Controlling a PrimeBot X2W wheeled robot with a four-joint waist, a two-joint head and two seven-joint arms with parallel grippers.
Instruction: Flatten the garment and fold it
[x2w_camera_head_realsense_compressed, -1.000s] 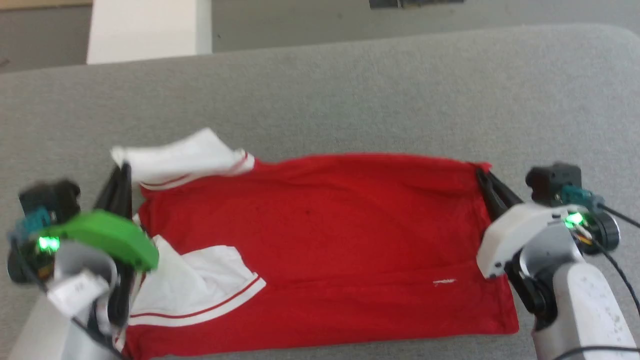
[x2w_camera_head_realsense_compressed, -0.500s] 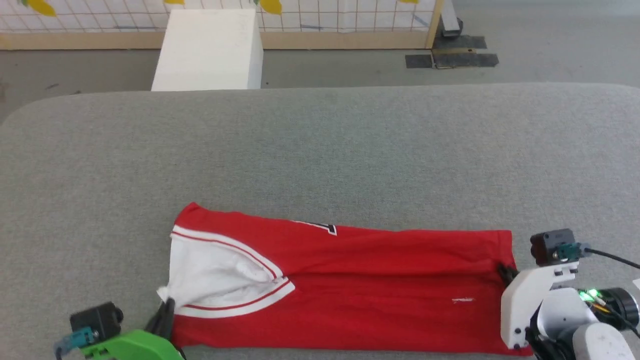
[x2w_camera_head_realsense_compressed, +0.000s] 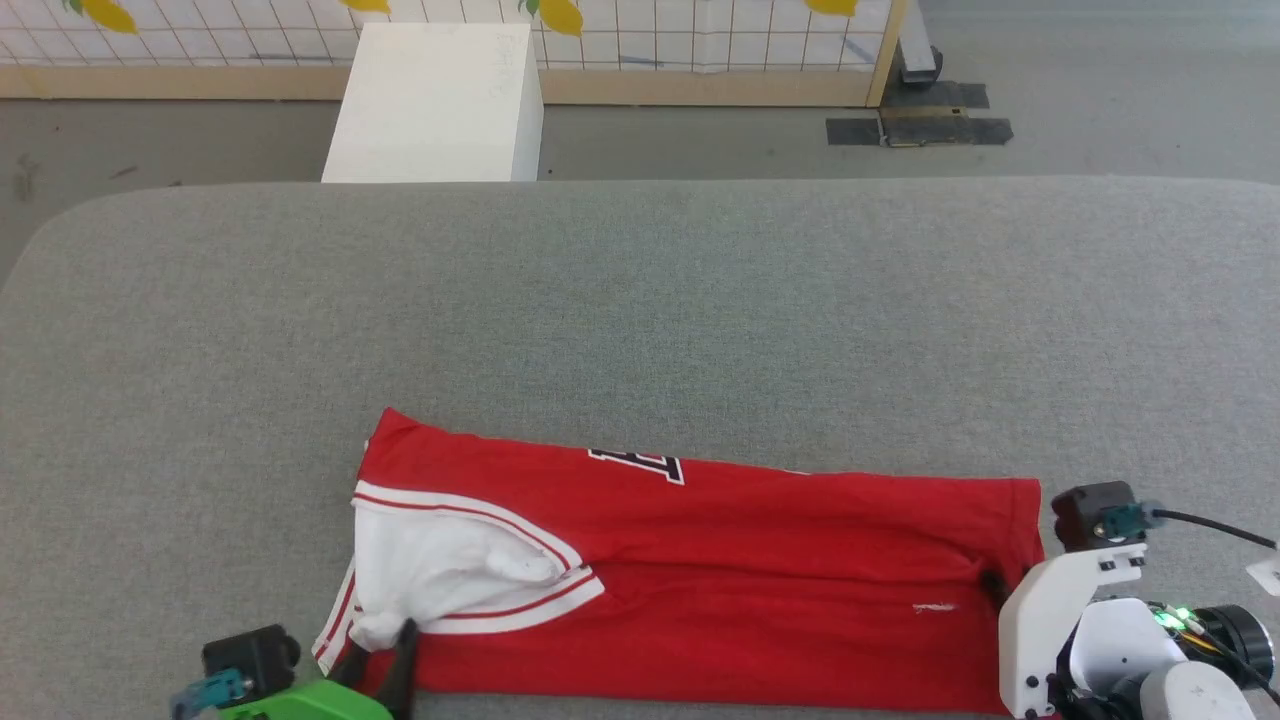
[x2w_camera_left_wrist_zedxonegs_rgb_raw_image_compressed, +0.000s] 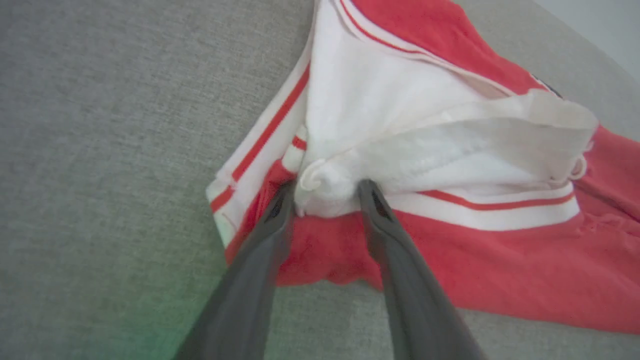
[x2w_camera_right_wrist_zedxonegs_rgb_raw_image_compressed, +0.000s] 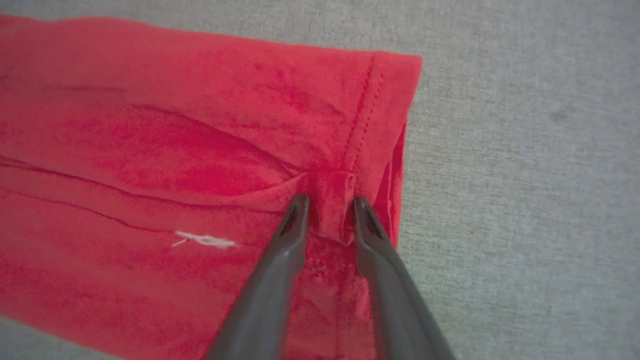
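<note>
On the grey table (x2w_camera_head_realsense_compressed: 640, 300) the garment (x2w_camera_head_realsense_compressed: 760, 580) lay near the robot's edge, folded into a long band. The left gripper (x2w_camera_left_wrist_zedxonegs_rgb_raw_image_compressed: 326, 192) stood spread around a white sleeve bunch (x2w_camera_left_wrist_zedxonegs_rgb_raw_image_compressed: 332, 172), and the right gripper (x2w_camera_right_wrist_zedxonegs_rgb_raw_image_compressed: 330, 205) was slightly parted around a hem pleat (x2w_camera_right_wrist_zedxonegs_rgb_raw_image_compressed: 332, 186). Both probably needed to rise straight off, so that nothing dragged.

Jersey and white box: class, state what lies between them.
Only bare grey tabletop, as the head view shows; the box stands beyond its far edge.

The head camera looks forward and down from high over the grey table (x2w_camera_head_realsense_compressed: 640, 300), taking in the garment (x2w_camera_head_realsense_compressed: 760, 580) end to end. Each wrist camera looks closely at one end: left the sleeve (x2w_camera_left_wrist_zedxonegs_rgb_raw_image_compressed: 400, 125), right the hem (x2w_camera_right_wrist_zedxonegs_rgb_raw_image_compressed: 370, 100).
</note>
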